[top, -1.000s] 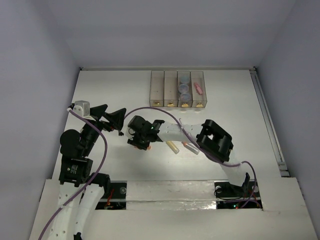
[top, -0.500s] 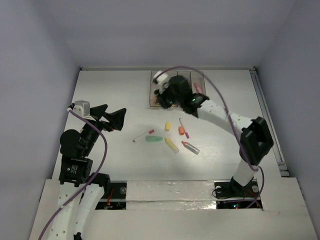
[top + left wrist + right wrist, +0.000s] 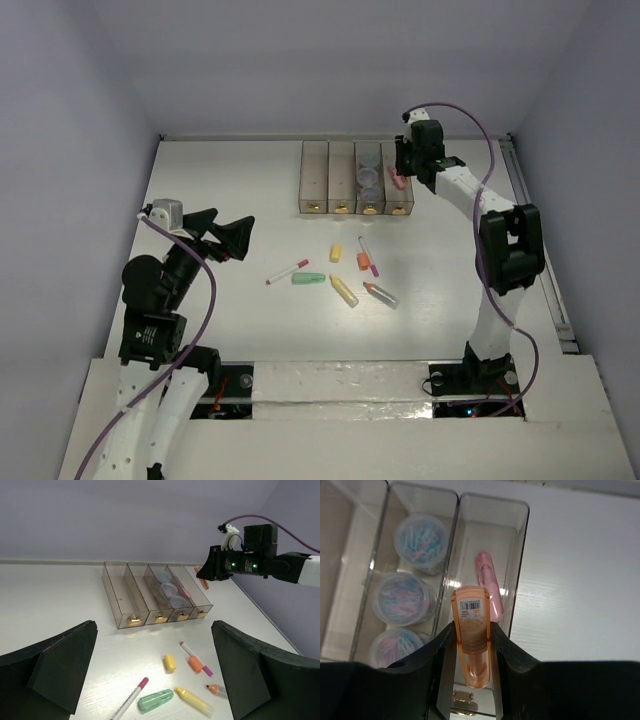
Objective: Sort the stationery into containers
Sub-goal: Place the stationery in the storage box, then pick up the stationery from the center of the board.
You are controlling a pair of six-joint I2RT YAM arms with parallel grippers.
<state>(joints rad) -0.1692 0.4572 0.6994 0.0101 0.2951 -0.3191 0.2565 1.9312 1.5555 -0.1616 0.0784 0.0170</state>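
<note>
the right end effector (image 3: 471,632) is up at the far side of the desk (image 3: 220,170), fingers pinched tight on an orange marker (image 3: 471,645), barcode end pointing away from the wrist. it hangs over the rightmost of the four joined containers (image 3: 314,178), and from the right wrist the marker lines up beside a pink marker (image 3: 488,590) lying in that bin (whether its tip is below the rim cannot be told). the bin next door holds three round tubs (image 3: 402,597) of bluish bits, in a line.

over on the left, the left end effector (image 3: 228,230) hovers above the desk with its fingers spread wide, nothing between them. out in the middle of the desk, well apart from the bins, lie a thin pink-tipped pen (image 3: 287,271), a green marker (image 3: 308,278) just beside it, a short yellow piece (image 3: 336,253), a stubby orange piece (image 3: 363,261), a yellow marker (image 3: 343,290) and a grey marker (image 3: 381,295) with an orange tip.
</note>
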